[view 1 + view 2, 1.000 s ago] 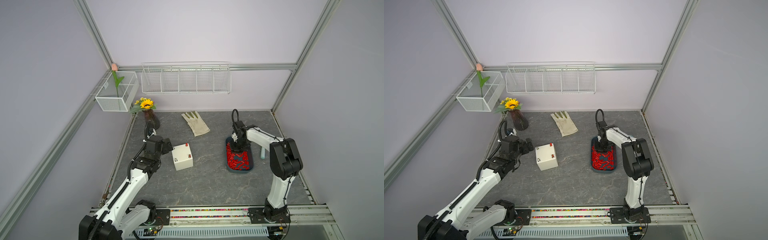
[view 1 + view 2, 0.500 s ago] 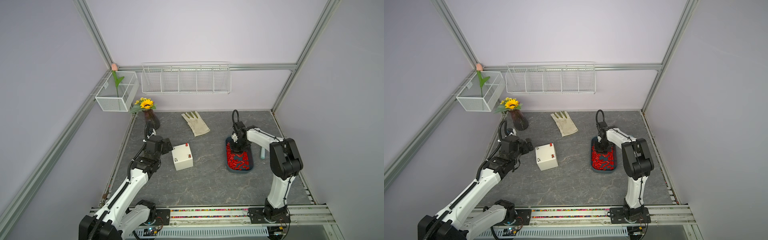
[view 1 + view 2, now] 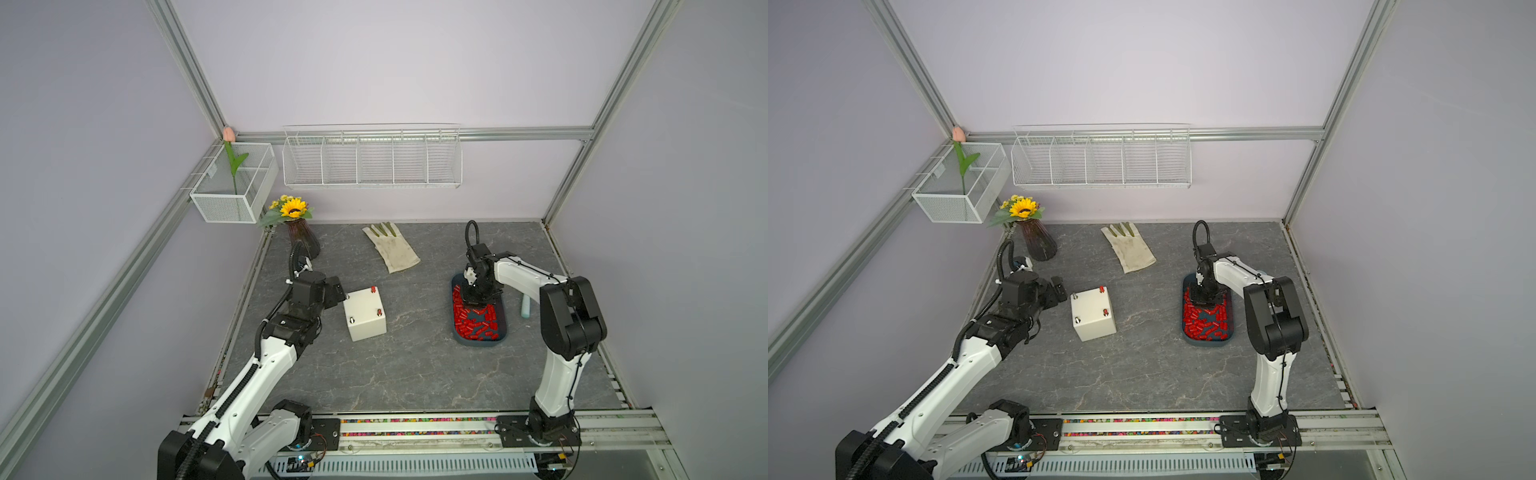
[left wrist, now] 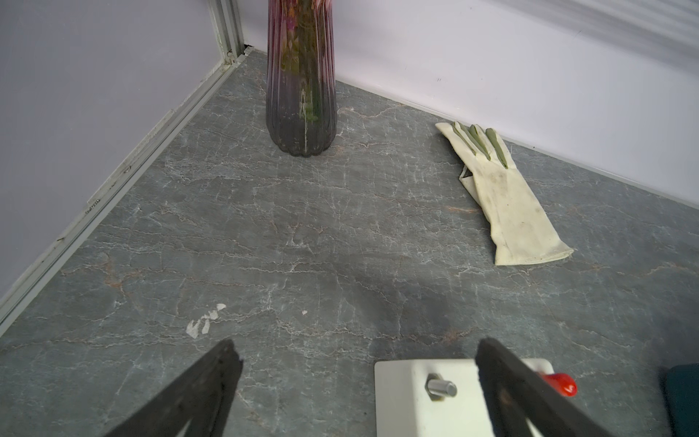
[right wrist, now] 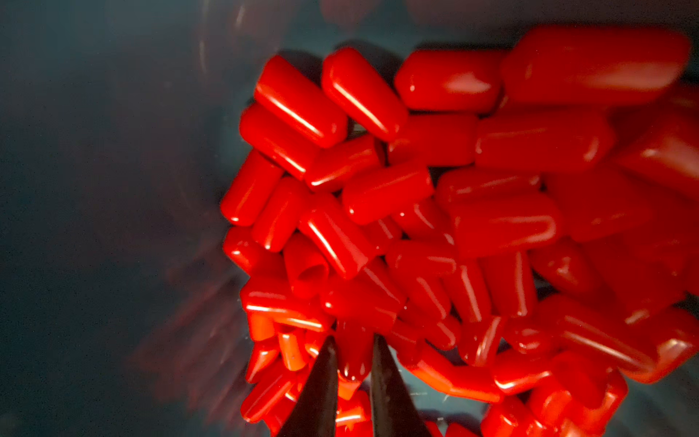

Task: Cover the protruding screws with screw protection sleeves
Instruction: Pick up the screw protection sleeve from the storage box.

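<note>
Pale lilac walls on three sides, evenly lit, aluminium frame rails along the corners and the far wall, white wire shelf hung on the far wall, white mesh basket on the left wall, grey veined stone-look floor, metal track along the near edge.

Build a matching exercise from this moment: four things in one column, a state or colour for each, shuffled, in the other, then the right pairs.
1. glove
2. vase
3. left gripper
4. right gripper

A. pinching a red sleeve in the tray
B. upright, dark purple glass
C. open at the edge of the white box
D. lying flat, cream with green fingers

Pairs: 1-D, 2-B, 3-C, 4-A
</note>
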Tool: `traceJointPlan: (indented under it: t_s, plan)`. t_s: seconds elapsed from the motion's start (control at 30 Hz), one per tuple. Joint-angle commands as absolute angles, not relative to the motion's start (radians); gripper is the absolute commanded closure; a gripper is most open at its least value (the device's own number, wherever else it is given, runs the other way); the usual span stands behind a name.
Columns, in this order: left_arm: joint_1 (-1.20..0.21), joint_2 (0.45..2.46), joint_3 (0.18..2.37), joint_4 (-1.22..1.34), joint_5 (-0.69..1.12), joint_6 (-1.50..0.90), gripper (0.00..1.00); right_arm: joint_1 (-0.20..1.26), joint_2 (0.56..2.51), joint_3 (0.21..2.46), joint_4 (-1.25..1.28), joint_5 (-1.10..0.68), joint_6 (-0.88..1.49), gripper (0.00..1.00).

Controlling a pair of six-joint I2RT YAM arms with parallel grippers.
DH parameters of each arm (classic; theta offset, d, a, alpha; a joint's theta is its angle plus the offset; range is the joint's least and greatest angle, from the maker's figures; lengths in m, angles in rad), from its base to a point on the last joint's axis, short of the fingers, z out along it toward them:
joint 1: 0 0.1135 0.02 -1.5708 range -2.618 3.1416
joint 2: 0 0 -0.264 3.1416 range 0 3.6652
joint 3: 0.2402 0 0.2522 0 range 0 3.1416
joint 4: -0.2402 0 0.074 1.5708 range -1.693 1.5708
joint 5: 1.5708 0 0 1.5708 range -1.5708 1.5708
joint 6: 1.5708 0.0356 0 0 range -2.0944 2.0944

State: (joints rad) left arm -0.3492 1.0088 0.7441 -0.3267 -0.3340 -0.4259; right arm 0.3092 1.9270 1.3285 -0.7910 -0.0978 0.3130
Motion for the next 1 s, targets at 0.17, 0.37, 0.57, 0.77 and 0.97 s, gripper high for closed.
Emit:
traceJointPlan:
  t_s: [0.17, 0.37, 0.57, 0.77, 0.97]
  plan:
    - [-0.354, 1.000, 0.779, -0.335, -0.344, -0.442, 0.01, 0.308, 1.896, 1.301, -0.795, -0.093, 0.296, 0.84]
    - [-0.355, 0.993, 0.775, -0.337, -0.344, -0.441, 0.01, 0.308, 1.893, 1.307, -0.798, -0.092, 0.291, 0.87]
    - [-0.354, 0.994, 0.772, -0.336, -0.344, -0.443, 0.01, 0.308, 1.872, 1.310, -0.813, -0.098, 0.288, 0.87]
    - [-0.355, 1.002, 0.774, -0.328, -0.331, -0.446, 0.01, 0.308, 1.818, 1.311, -0.844, -0.110, 0.272, 0.87]
    - [-0.357, 1.008, 0.775, -0.321, -0.318, -0.447, 0.01, 0.308, 1.748, 1.312, -0.897, -0.144, 0.243, 0.87]
